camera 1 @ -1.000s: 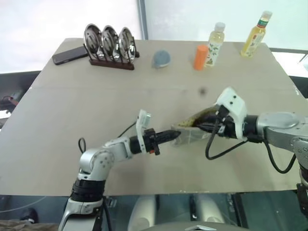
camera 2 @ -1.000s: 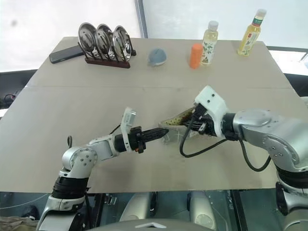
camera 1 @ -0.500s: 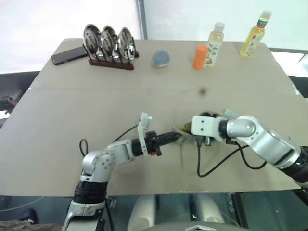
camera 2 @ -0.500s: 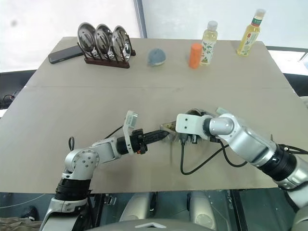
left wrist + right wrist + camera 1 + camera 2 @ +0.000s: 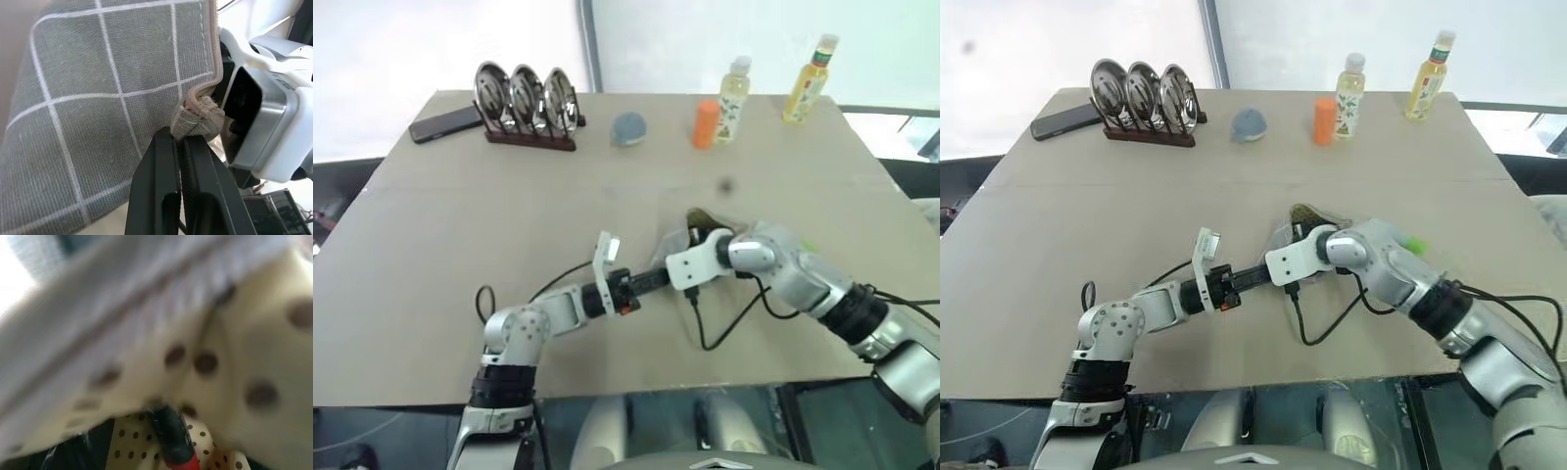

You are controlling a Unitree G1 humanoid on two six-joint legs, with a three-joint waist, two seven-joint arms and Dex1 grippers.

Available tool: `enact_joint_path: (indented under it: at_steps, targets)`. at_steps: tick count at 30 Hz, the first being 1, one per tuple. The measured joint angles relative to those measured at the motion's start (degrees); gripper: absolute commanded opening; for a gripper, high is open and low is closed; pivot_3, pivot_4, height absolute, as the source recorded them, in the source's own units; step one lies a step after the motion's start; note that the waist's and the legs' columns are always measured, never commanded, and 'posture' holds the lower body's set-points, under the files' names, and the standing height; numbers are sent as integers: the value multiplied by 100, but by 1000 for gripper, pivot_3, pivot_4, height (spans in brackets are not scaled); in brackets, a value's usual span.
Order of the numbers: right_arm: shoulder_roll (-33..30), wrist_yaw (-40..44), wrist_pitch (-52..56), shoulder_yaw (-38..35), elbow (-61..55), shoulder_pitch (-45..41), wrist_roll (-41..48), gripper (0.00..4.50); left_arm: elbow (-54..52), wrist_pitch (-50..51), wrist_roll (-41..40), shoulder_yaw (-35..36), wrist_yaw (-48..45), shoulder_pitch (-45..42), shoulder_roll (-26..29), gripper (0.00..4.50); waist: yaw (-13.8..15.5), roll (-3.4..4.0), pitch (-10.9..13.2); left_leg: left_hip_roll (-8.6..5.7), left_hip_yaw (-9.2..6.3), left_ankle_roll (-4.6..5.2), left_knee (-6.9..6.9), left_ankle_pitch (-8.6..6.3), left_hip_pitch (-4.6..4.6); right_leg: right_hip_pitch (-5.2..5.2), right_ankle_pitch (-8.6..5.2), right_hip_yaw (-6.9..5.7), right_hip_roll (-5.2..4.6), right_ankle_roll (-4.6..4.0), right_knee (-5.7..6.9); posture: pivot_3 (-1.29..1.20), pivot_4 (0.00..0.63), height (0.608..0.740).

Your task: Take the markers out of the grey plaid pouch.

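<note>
The grey plaid pouch point(image 5: 98, 98) stands near the table's front centre, its mouth point(image 5: 1309, 214) gaping upward. My left gripper point(image 5: 180, 137) is shut on the small pull loop point(image 5: 198, 120) at its corner. My right gripper point(image 5: 1302, 238) reaches down into the mouth from the right. In the right wrist view the yellowish dotted lining point(image 5: 254, 347) is close up, with a black-and-red marker point(image 5: 171, 435) lying inside. A bright green highlighter cap point(image 5: 1413, 243) peeks out on the table behind my right forearm.
At the back of the table are a rack of metal plates point(image 5: 1141, 93), a dark phone point(image 5: 1056, 119), a blue-grey lump point(image 5: 1250, 123), an orange cylinder point(image 5: 1324, 119) and two bottles point(image 5: 1349, 90) point(image 5: 1428, 86). The front edge point(image 5: 1234, 387) runs just below my arms.
My right hand has rolled over and swung left and down into the pouch's mouth. The left gripper keeps its hold on the loop. The whole picture has shifted a little.
</note>
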Motion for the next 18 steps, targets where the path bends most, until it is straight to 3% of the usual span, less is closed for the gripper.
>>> enact_joint_path:
  at_steps: [3, 7, 11, 15, 18]
  targets:
    - [347, -67, -111, -140, 585, -22, -45, 2122, -1, -86, 100, 4, 116, 65, -61, 0, -12, -4, -8, 1, -35, -7, -11, -5, 59, 25, 0, -19, -10, -3, -5, 0, 150, 740]
    - [150, -20, 43, -592, 230, 413, -48, 391, -15, -217, 146, -11, 224, 180, -252, 0, 52, 38, 21, -19, -87, -9, -33, -6, 15, -22, 0, -41, -58, -3, -36, 0, 150, 740]
    - [-321, 388, 741, -1269, -817, 1005, 246, 344, -81, -469, 229, -4, 245, 211, -309, 0, 134, 58, 33, -59, -68, -7, 3, 2, -47, -62, 14, -52, -94, -19, -32, 0, 150, 740]
    - [-375, 994, 2275, -2144, -2268, 1298, 1197, 344, 45, -1232, 714, -34, 312, 21, -379, 0, 215, 50, 40, -104, -66, 17, 14, 14, -56, -66, 62, -37, -98, 0, -23, 0, 150, 740]
    - [-556, 1327, 3585, -2752, -3155, 1270, 1896, 344, 241, -1857, 1131, -157, 256, -232, -393, 0, 295, 52, 38, -97, -88, 3, -9, 5, -133, -135, 62, -64, -86, 30, -27, 0, 150, 740]
